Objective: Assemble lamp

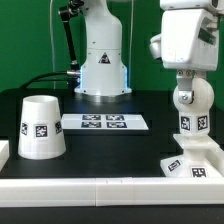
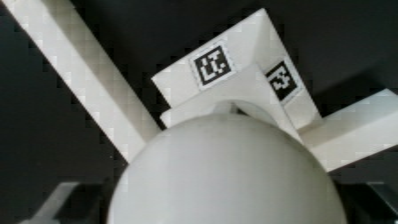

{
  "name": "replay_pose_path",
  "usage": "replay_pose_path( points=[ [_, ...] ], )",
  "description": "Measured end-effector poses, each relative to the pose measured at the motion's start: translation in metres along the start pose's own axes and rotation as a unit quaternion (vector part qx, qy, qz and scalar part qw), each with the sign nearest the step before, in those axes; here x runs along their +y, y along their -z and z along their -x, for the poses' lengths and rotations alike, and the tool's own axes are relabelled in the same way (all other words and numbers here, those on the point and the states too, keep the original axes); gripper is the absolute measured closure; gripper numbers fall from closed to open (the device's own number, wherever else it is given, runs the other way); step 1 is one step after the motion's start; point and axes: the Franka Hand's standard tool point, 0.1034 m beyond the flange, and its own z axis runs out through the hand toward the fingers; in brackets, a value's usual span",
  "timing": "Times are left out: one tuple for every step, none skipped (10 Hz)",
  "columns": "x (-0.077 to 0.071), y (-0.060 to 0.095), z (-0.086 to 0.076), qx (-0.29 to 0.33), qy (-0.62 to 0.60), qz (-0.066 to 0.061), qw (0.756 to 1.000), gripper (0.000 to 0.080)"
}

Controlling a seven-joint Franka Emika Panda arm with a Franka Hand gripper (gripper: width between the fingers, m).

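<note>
The white bulb post [image 1: 190, 115] stands upright on the flared square base [image 1: 193, 160] at the exterior view's right, near the front white rail. My gripper [image 1: 186, 84] comes down from above and is shut on the post's round top. In the wrist view the round top [image 2: 222, 160] fills the lower middle between my dark fingers [image 2: 50, 205], and the tagged base [image 2: 240, 70] shows beyond it. The cone shade [image 1: 42, 127] stands alone on the black table at the exterior view's left.
The marker board [image 1: 104, 123] lies flat in the middle of the table. The glossy robot pedestal [image 1: 100, 62] stands at the back with cables beside it. A white rail [image 1: 100, 185] borders the table's front; it also shows in the wrist view [image 2: 80, 75].
</note>
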Motion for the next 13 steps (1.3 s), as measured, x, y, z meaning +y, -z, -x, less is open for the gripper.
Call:
replay_pose_path(
  points=[
    [0.0005, 0.0, 0.0011, -0.001, -0.008, -0.001, 1.0, 0.0223],
    [0.0014, 0.0, 0.0033, -0.007, -0.039, -0.006, 0.999, 0.0223],
    [0.0006, 0.0001, 0.0013, -0.01, -0.122, -0.009, 0.992, 0.0223],
    [0.0007, -0.0006, -0.0009, -0.012, -0.191, -0.008, 0.982, 0.0223],
    [0.0004, -0.0016, -0.003, -0.012, -0.247, -0.007, 0.969, 0.0222],
    [0.0, -0.002, -0.0041, -0.011, -0.301, -0.006, 0.953, 0.0222],
    [0.0, -0.0022, -0.0046, -0.01, -0.357, -0.005, 0.934, 0.0222],
    [-0.0001, -0.0024, -0.0044, -0.011, -0.411, -0.004, 0.911, 0.0222],
    [-0.0009, -0.0026, -0.004, -0.013, -0.466, -0.004, 0.885, 0.0222],
    [-0.0003, -0.0025, -0.003, -0.014, -0.515, -0.003, 0.857, 0.022],
    [0.0009, -0.0024, -0.002, -0.014, -0.556, -0.005, 0.831, 0.022],
    [0.0015, -0.0026, -0.0018, -0.014, -0.589, -0.006, 0.808, 0.022],
    [0.0016, -0.0028, -0.0019, -0.015, -0.615, -0.006, 0.788, 0.022]
  ],
)
